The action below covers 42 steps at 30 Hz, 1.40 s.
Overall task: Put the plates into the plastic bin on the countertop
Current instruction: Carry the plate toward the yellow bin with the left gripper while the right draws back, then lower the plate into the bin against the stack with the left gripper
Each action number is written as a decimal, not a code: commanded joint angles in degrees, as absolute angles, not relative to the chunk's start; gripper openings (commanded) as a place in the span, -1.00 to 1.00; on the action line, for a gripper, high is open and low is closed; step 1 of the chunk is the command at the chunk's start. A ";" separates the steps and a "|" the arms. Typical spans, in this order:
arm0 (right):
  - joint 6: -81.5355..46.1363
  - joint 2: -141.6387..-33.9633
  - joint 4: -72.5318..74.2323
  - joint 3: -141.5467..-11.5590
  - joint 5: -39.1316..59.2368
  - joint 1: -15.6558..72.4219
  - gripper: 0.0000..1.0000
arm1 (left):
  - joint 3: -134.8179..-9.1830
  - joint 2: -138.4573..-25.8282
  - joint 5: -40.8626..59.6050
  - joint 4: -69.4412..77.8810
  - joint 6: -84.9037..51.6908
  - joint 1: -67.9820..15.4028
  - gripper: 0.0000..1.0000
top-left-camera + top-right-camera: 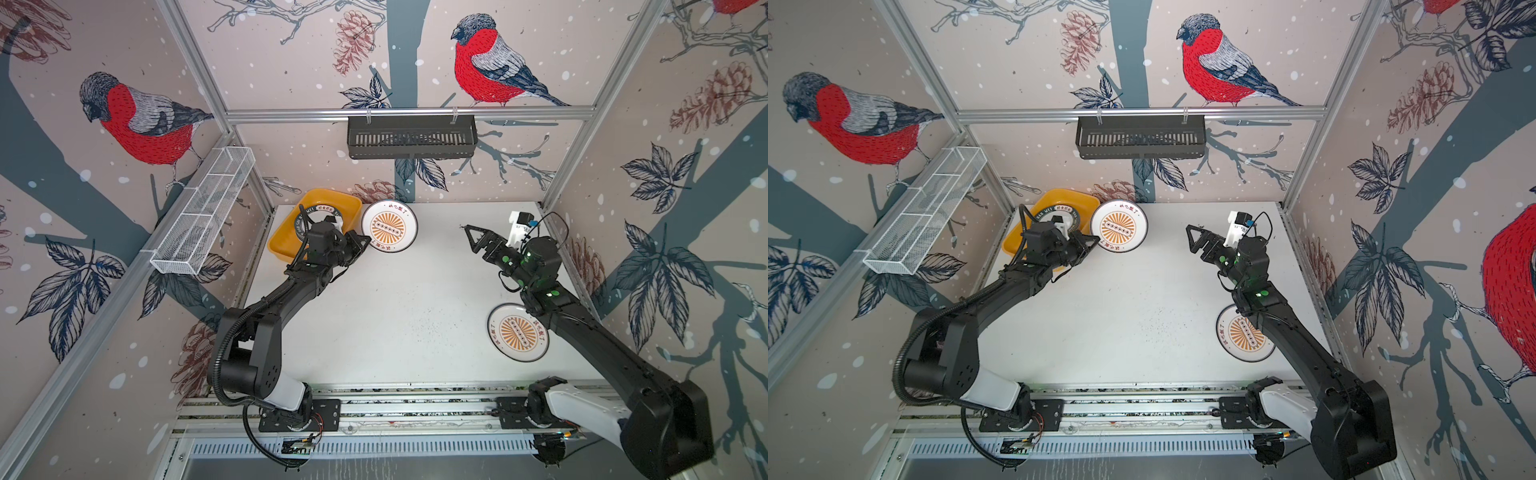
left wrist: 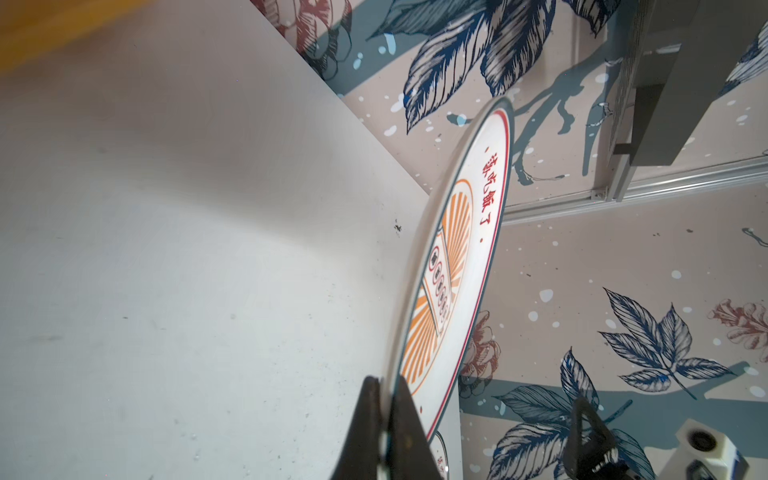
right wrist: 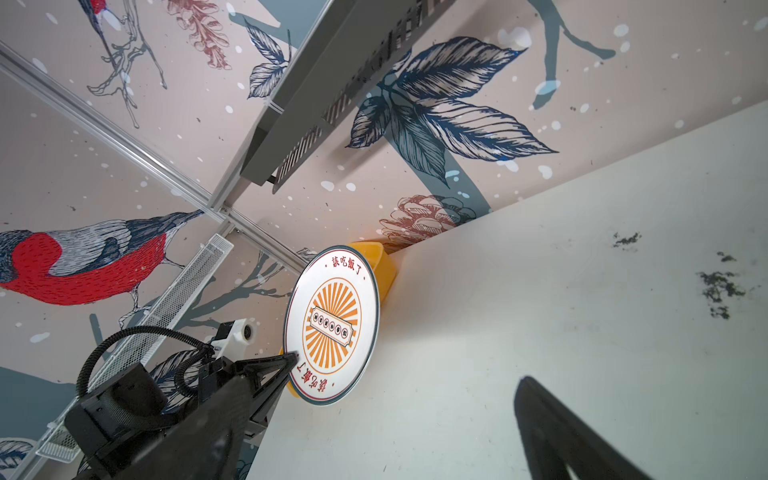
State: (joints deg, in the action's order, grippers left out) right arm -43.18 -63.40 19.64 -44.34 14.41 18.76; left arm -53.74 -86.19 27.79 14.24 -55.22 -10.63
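My left gripper (image 1: 368,241) (image 1: 1096,240) is shut on the near rim of an orange-sunburst plate (image 1: 388,226) (image 2: 449,291). It holds that plate tilted above the countertop (image 1: 395,311), just right of the yellow plastic bin (image 1: 282,243) (image 3: 384,270). A dark-green-rimmed plate (image 1: 303,220) lies in the bin, partly hidden by the left wrist. A second sunburst plate (image 1: 517,332) (image 1: 1241,332) lies flat at the front right, partly under the right arm. My right gripper (image 1: 471,239) (image 3: 374,415) stands open at the back right with nothing between its fingers.
A black slatted basket (image 1: 411,137) hangs on the back rail. A white wire-mesh basket (image 1: 203,212) hangs along the left rail above the bin. Dark specks (image 3: 719,286) dot the countertop. Aluminium rails frame the table.
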 commanded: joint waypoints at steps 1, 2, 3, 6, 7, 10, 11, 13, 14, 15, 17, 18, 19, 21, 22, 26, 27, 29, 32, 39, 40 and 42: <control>-38.12 -64.39 22.85 -46.78 13.27 21.01 0.99 | -54.02 -84.56 27.25 12.21 -52.42 -8.21 -1.00; -37.04 -65.00 22.87 -47.63 13.27 22.06 0.99 | -54.37 -84.26 27.24 10.99 -51.81 -7.15 -1.00; -35.90 -65.55 22.79 -48.34 13.40 23.17 0.99 | -54.51 -84.04 27.31 10.35 -51.34 -6.02 -1.00; -32.83 -66.81 21.74 -50.04 13.54 26.21 0.99 | -54.46 -83.76 27.63 9.43 -50.66 -2.80 -1.00; -32.07 -66.94 21.62 -50.17 13.69 27.04 0.99 | -54.44 -83.91 27.68 9.24 -50.54 -1.91 -1.00; -30.47 -67.21 22.16 -50.01 15.10 29.14 0.99 | -54.32 -84.99 28.50 10.19 -51.08 1.22 -1.00; -30.13 -67.32 22.56 -49.85 15.92 29.88 0.99 | -54.32 -85.56 28.93 11.02 -51.59 2.29 -1.00; -29.38 -67.58 22.81 -50.06 17.32 30.97 0.99 | -54.60 -86.99 29.71 12.46 -52.47 4.04 -1.00; -28.83 -67.80 22.81 -50.34 17.93 31.60 0.99 | -55.07 -87.86 29.92 13.03 -52.65 4.87 -1.00; -28.32 -67.99 22.55 -50.79 18.27 32.05 0.99 | -55.84 -88.83 29.97 12.97 -52.58 5.59 -1.00; -27.54 -68.35 22.24 -51.47 18.24 33.10 0.99 | -56.80 -90.80 30.12 12.89 -52.48 6.85 -1.00; -27.22 -68.53 22.22 -51.79 18.22 33.50 0.99 | -58.04 -91.86 30.25 13.00 -52.51 7.78 -1.00; -27.09 -68.66 22.10 -52.13 18.07 33.78 0.99 | -58.96 -92.62 30.30 13.13 -52.85 8.55 -1.00; -27.08 -69.02 21.98 -52.54 17.96 34.25 0.99 | -59.42 -94.52 31.07 15.77 -54.42 10.48 -1.00; -27.07 -69.20 21.93 -52.64 17.80 34.36 0.99 | -59.82 -95.41 31.22 16.23 -55.03 11.14 -1.00; -27.47 -69.90 20.53 -53.52 15.92 34.54 0.99 | -63.32 -99.98 32.33 16.26 -55.63 13.32 -1.00; -27.42 -70.04 20.14 -53.70 15.89 34.54 0.99 | -64.15 -100.99 32.50 16.17 -55.83 13.74 -1.00; -27.41 -70.21 20.12 -53.92 16.32 34.81 0.99 | -65.46 -102.66 32.39 16.26 -56.18 14.36 -1.00; -27.26 -70.29 20.22 -54.08 16.13 35.37 0.99 | -67.76 -105.32 32.42 15.94 -56.60 15.07 -1.00; -27.98 -71.54 20.42 -54.75 14.64 35.68 0.99 | -72.35 -111.17 32.27 15.65 -58.07 15.64 -1.00; -28.03 -71.54 20.19 -54.96 14.29 35.68 0.99 | -72.79 -111.88 32.26 15.56 -58.33 15.64 -1.00; -28.12 -72.98 18.50 -56.01 12.61 35.68 0.99 | -73.98 -113.53 32.02 15.00 -58.54 15.66 -1.00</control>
State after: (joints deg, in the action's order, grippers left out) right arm -28.36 -71.64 18.92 -54.72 14.81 35.59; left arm -72.53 -112.18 31.42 12.95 -57.32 15.44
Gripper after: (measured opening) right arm 0.996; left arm 0.075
